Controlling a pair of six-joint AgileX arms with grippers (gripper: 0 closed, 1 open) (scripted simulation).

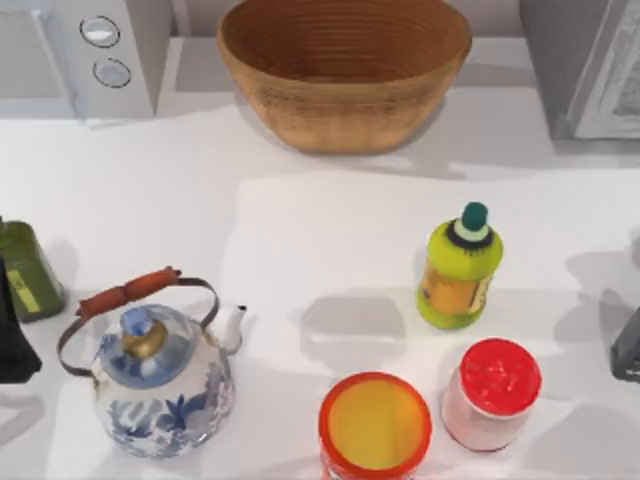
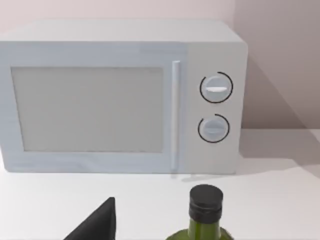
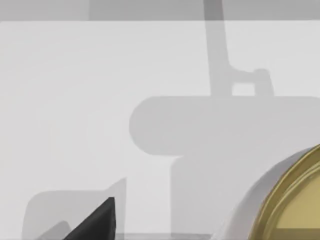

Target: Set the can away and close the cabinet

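A short can (image 1: 375,425) with orange-red walls and a yellow top stands at the table's front edge, a little right of the middle. The grey cabinet (image 1: 580,70) is at the back right corner, with a paler panel (image 1: 622,80) set at an angle on its right. My left gripper (image 1: 12,340) is parked at the table's left edge beside a dark green bottle (image 1: 28,270). My right gripper (image 1: 628,345) sits at the right edge, well right of the can. In the right wrist view a round gold-rimmed thing (image 3: 300,200) lies close by; what it is I cannot tell.
A blue-and-white kettle (image 1: 160,375) stands front left. A red-lidded jar (image 1: 492,392) is just right of the can, with a yellow-green bottle (image 1: 460,265) behind it. A wicker basket (image 1: 345,65) sits at the back middle and a white microwave (image 1: 85,55) at the back left.
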